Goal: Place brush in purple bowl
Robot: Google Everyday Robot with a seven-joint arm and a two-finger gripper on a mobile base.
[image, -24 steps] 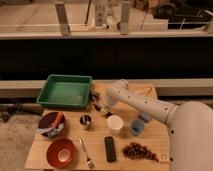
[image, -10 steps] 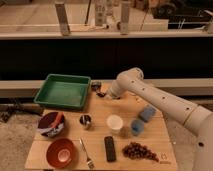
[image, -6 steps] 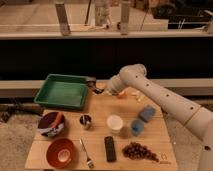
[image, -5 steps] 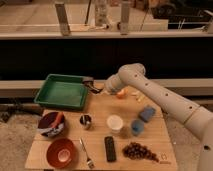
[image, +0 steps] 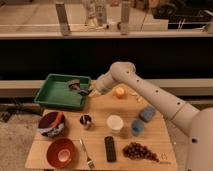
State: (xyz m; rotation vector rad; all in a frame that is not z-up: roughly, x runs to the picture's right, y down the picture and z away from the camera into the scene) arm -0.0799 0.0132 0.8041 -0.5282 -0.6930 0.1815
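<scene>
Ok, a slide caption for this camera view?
Gripper carrying the small dark brush over the green plastic tray, round purple bowl waiting below.

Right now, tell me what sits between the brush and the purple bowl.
The gripper hovers over the green tray's right edge with the brush at its tip. Only the tray's front rim lies toward the purple bowl. An orange-red item already sits inside the bowl.
</scene>
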